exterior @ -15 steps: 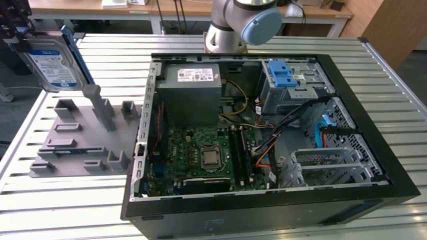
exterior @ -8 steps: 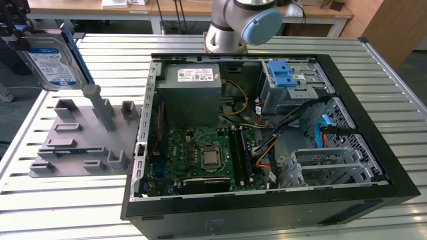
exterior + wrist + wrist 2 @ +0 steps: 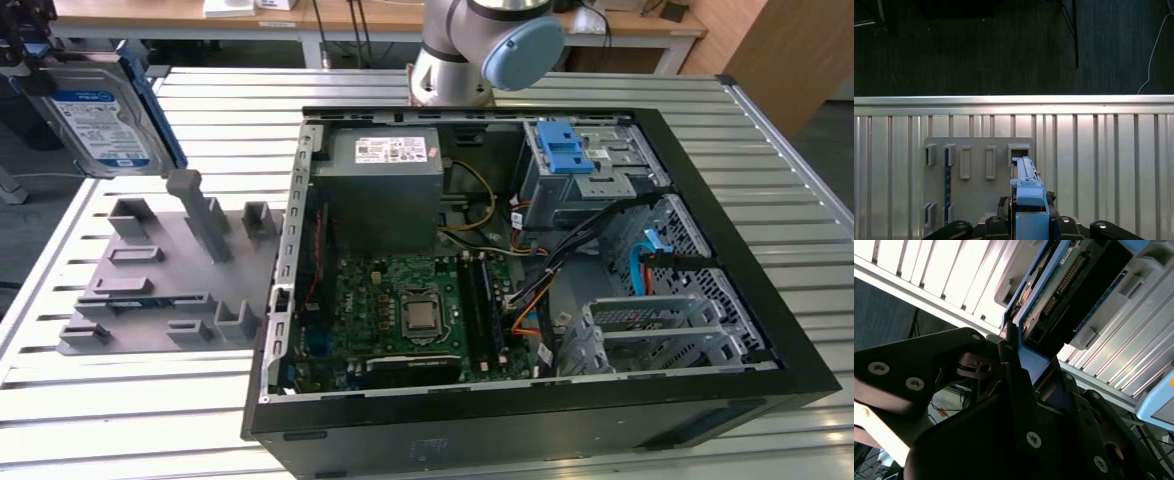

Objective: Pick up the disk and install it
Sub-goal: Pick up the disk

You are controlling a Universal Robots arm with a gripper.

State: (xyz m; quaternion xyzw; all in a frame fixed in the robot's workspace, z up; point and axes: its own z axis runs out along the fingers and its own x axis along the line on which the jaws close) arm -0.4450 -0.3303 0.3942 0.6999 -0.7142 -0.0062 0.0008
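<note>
The fingers (image 3: 1013,375) are clamped on the disk (image 3: 100,120), its blue-framed edge between them.

Exterior view: I log a slatted metal desk (image 3: 120,400) carrying an open computer case (image 3: 507,425); a grey holder plate (image 3: 147,300) lies at its 9 o'clock, just beside it.

The flat silver-grey metal disk (image 3: 96,120) has a smooth blue plastic frame (image 3: 154,105); the grey slotted holder plate (image 3: 134,300) looks matt plastic, the ribbed silver table (image 3: 134,400) satin metal
</note>
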